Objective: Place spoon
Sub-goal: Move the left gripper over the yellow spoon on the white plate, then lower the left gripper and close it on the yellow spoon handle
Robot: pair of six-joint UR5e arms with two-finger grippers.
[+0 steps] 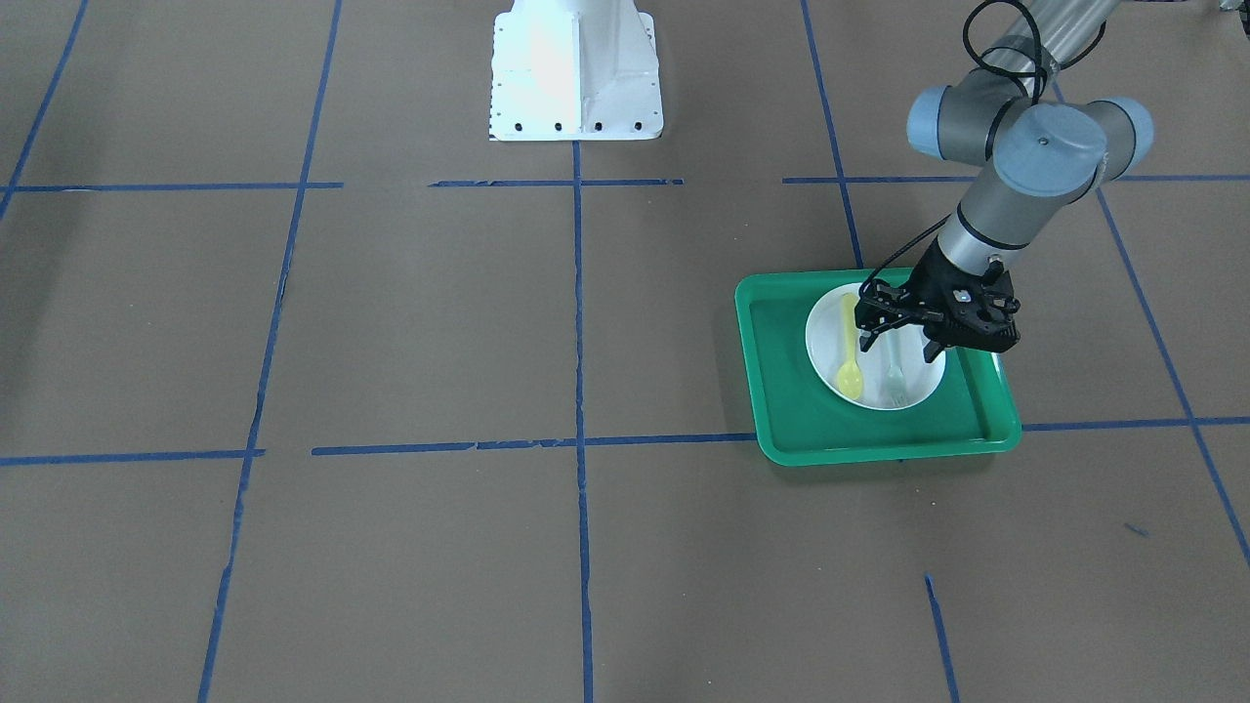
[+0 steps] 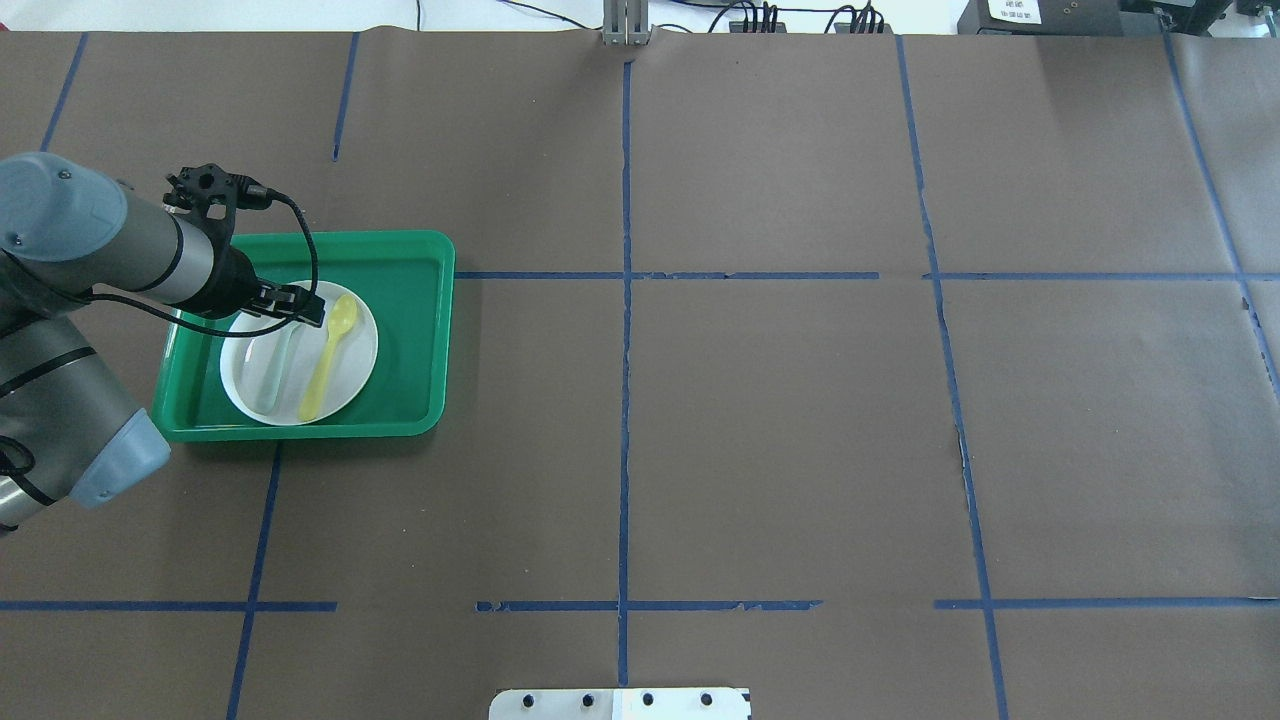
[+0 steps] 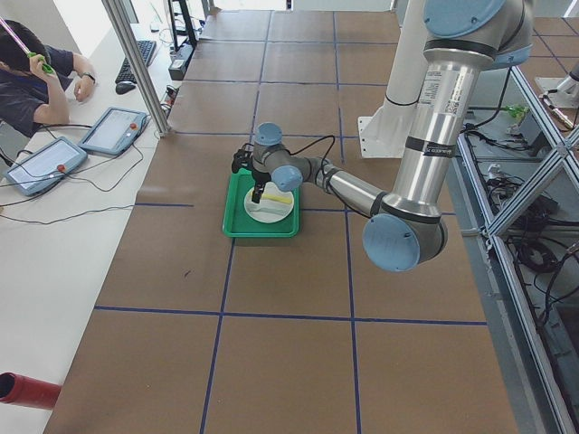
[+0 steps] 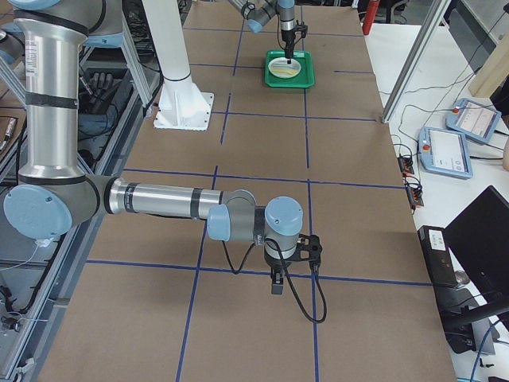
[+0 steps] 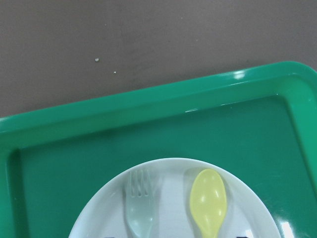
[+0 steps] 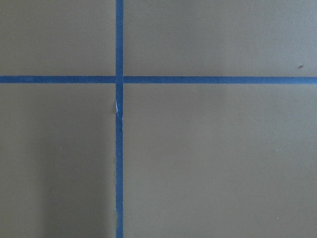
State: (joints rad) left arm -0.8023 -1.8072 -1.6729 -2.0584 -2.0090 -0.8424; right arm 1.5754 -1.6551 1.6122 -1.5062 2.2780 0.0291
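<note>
The yellow spoon [image 2: 330, 358] lies flat on the white plate [image 2: 356, 350] inside the green tray [image 2: 410, 330], its bowl toward the far side. It also shows in the front view [image 1: 849, 356] and in the left wrist view [image 5: 209, 201]. A pale grey-green fork [image 2: 275, 370] lies beside it on the plate. My left gripper [image 1: 898, 349] hovers just above the plate, open, with nothing between its fingers. My right gripper [image 4: 275, 288] shows only in the exterior right view, low over bare table far from the tray; I cannot tell whether it is open or shut.
The tray sits on the robot's left side of the brown table, which is marked with blue tape lines [image 2: 625, 350]. The white robot base [image 1: 576, 68] stands at the robot's edge. An operator [image 3: 27, 81] and tablets are beyond the far edge.
</note>
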